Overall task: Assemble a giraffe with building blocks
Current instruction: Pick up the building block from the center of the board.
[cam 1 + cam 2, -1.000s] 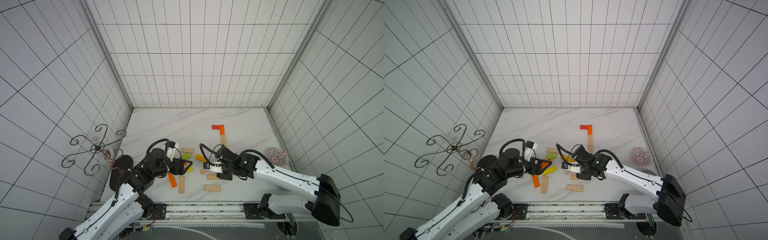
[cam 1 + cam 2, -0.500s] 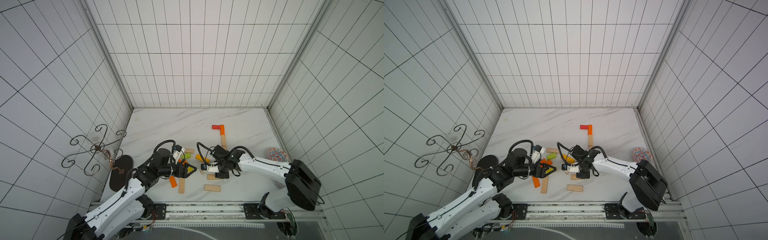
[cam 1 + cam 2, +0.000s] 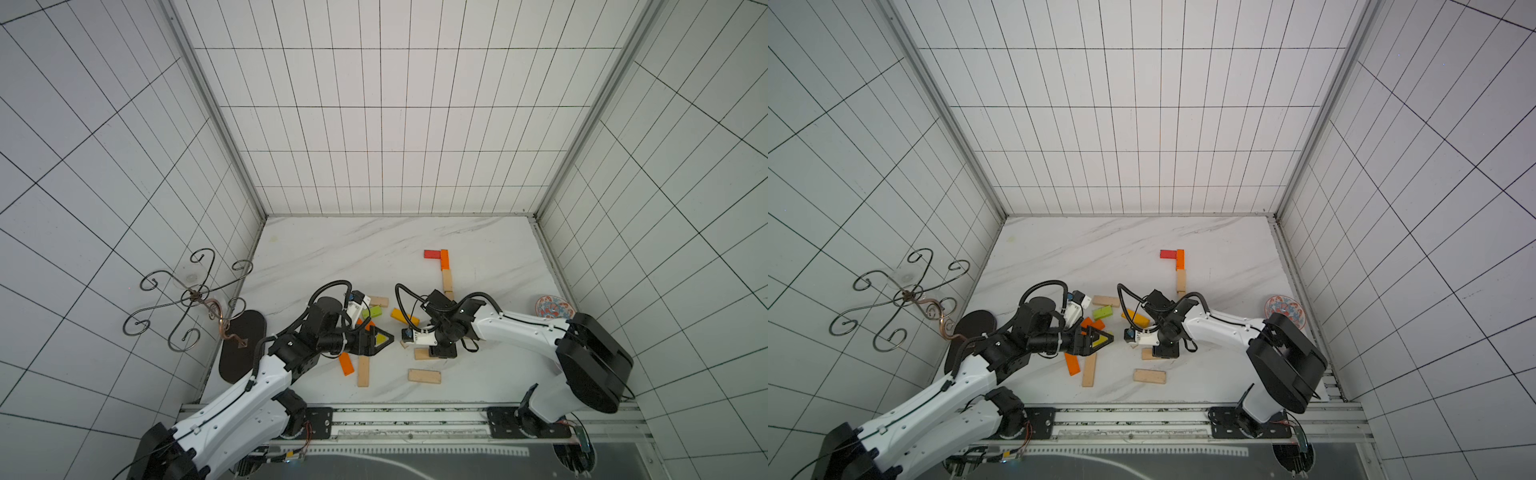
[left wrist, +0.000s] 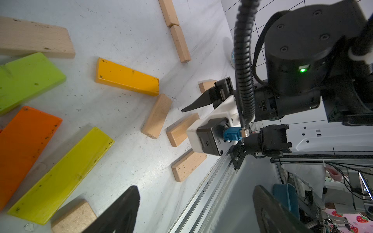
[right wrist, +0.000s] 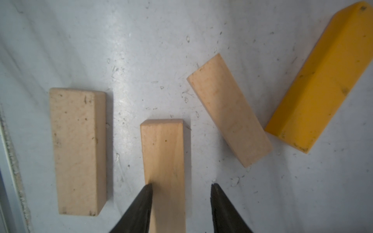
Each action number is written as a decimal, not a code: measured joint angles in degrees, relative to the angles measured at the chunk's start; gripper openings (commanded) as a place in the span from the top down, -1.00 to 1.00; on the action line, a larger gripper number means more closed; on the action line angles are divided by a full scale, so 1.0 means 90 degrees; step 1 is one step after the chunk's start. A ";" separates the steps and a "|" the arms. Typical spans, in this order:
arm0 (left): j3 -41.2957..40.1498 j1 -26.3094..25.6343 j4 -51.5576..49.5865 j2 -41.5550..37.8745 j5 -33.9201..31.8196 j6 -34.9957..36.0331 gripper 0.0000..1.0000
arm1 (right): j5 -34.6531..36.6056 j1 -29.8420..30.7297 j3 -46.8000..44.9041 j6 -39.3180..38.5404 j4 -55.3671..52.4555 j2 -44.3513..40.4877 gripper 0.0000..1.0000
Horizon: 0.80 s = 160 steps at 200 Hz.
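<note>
On the marble table (image 3: 332, 257), closest to the front rail (image 3: 415, 419), lie two bare pieces, a crosswise wooden block (image 3: 424, 376) and a lengthwise wooden block (image 3: 363, 372), with one near orange block (image 3: 346, 364) just beside the lengthwise one. A little farther in are the two grippers. The right gripper (image 5: 181, 184) points down, jaws parted astride a straddled wooden block (image 5: 163, 153). One fingertip sits at the block's edge and the other stands clear, so nothing is clamped. Its wrist view shows three wooden blocks and one amber block (image 5: 323, 80), the third being a tilted wooden block (image 5: 228, 109) just beside the amber one. The left gripper (image 3: 380, 340) is spread wide and empty, hanging over the single yellow block (image 3: 377, 341). Behind it lie one green block (image 3: 371, 311), a middle orange block (image 3: 366, 323) and a back wooden block (image 3: 379, 301); whether a second orange piece adjoins the middle one I cannot tell. One numbered block (image 4: 205, 86) sits behind the right gripper. One patterned bowl (image 3: 555, 308) stands at the right edge, one wire stand (image 3: 195, 297) at the left. Farthest off runs a line of four touching pieces: an end wooden block (image 4: 180, 44), a row wooden block (image 3: 447, 279), a far orange block (image 3: 444, 261), and one red block (image 3: 432, 253) set sideways against it.
</note>
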 measured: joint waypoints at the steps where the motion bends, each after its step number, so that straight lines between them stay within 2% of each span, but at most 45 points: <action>1: 0.0000 0.0000 -0.0002 0.0000 -0.0002 0.0000 -0.76 | -0.0007 0.0000 0.0000 0.0000 0.0000 0.0002 0.04; 61: 0.0005 0.0000 -0.0141 -0.0129 -0.0024 0.0000 -0.77 | -0.0073 0.0092 -0.0041 0.0097 -0.0051 0.0119 0.03; 98: 0.0005 0.0000 -0.0204 -0.0158 -0.0039 0.0000 -0.76 | 0.0051 0.0097 -0.0080 0.0228 0.0010 0.0272 0.08; 132: 0.0005 0.0000 -0.0250 -0.0257 -0.0068 0.0005 -0.76 | 0.0202 0.0097 -0.0080 0.0452 0.0107 0.0282 0.51; 160: 0.0024 0.0000 -0.0340 -0.0284 -0.0085 0.0010 -0.76 | 0.0355 0.0097 -0.0078 0.0702 0.0104 0.0231 0.65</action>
